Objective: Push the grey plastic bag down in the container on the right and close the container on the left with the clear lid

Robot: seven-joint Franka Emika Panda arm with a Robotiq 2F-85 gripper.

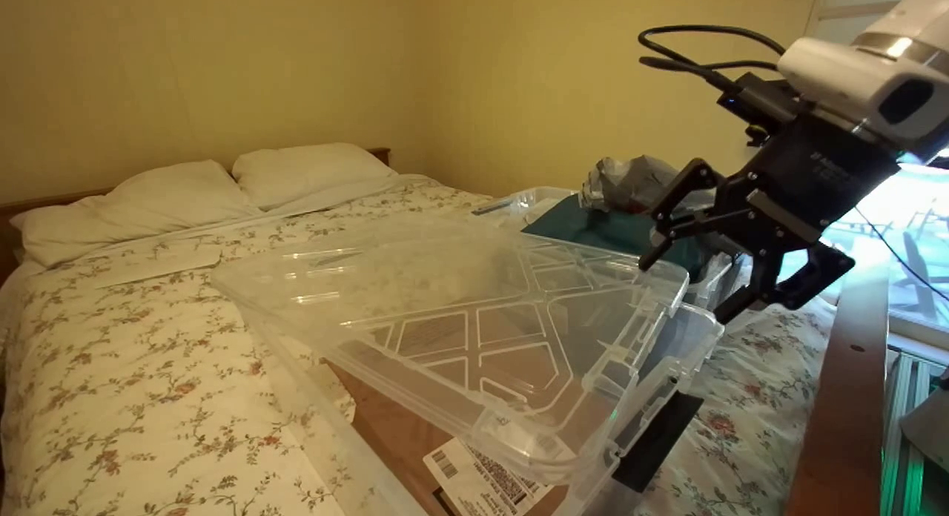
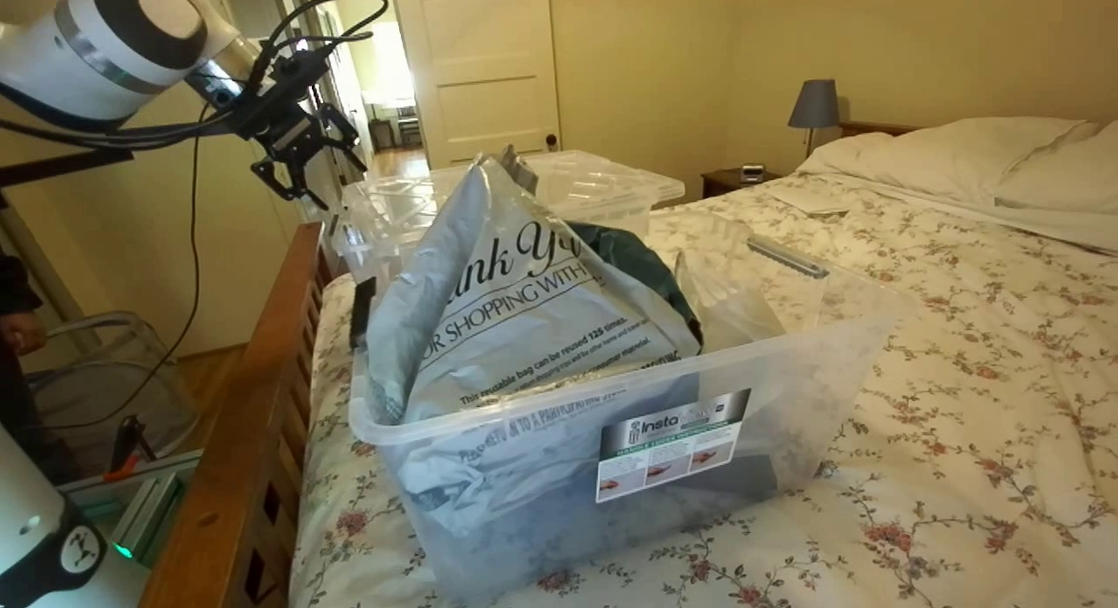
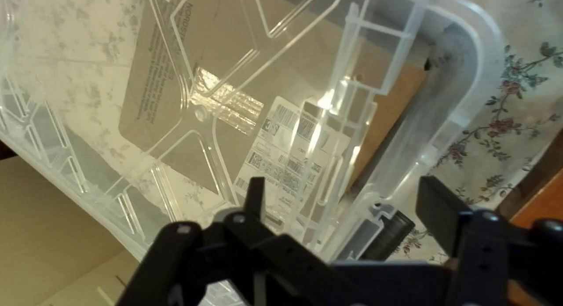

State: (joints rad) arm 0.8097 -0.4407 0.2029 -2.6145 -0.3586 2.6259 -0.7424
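Clear lid [image 1: 474, 316] below the end effector [image 1: 683, 293], flowered bedspread [image 1: 133, 368] underneath, yellow wall [image 1: 519, 78] beyond.
Ribbed, see-through plastic; jaws standing apart.

bag [image 2: 541, 315] in container [image 2: 817, 390], lid [image 1: 511, 308] over another container [image 1: 688, 338]

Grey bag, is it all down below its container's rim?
No, in an exterior view the bag peaks well above its container's rim.
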